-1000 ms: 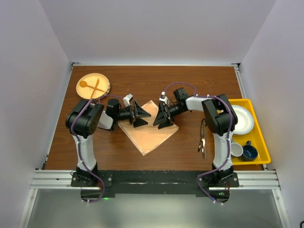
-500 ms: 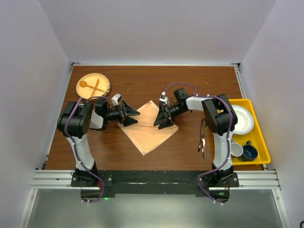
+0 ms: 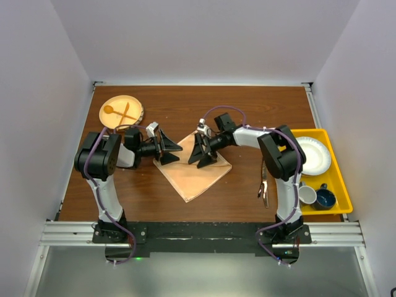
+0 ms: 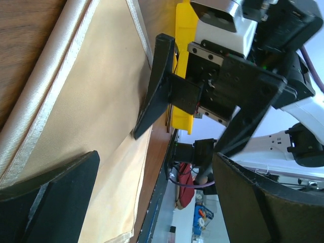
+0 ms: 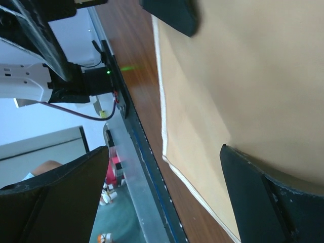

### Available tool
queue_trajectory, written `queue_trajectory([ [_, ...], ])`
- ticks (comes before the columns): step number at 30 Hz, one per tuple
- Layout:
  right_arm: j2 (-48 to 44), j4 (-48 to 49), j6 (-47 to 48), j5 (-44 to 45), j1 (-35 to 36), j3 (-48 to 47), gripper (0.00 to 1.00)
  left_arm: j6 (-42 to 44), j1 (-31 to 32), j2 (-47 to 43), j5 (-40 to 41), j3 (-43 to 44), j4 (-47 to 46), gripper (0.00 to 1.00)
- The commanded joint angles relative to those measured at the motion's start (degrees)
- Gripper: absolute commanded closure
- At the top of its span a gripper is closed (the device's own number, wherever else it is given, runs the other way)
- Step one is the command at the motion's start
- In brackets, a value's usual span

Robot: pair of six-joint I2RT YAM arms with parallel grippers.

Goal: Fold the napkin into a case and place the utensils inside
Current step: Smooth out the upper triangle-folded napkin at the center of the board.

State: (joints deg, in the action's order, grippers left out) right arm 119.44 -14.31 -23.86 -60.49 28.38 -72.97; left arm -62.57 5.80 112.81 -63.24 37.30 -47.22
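Hovering over napkin (image 3: pixel 195 173) | left gripper (image 3: pixel 172 152), right gripper (image 3: pixel 202 156) held wide open | risk: thin satin is dragged, fold is undone

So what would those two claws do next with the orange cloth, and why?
Probably lower and pinch the napkin at its edge to fold it: the left gripper and right gripper hang open above it, and it isn't a case yet.
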Motion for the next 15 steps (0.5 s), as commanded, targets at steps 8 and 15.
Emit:
queue_trajectory([
  [8,2.5,21.0,-17.2,2.9,5.8,-3.6,0.02,5.8,0.1,1.7,5.7,-2.3,5.7,0.01],
  [15,6.4,30.5,-26.0,2.3,6.5,-3.0,0.02,5.8,0.1,1.9,5.4,-2.4,5.9,0.01],
])
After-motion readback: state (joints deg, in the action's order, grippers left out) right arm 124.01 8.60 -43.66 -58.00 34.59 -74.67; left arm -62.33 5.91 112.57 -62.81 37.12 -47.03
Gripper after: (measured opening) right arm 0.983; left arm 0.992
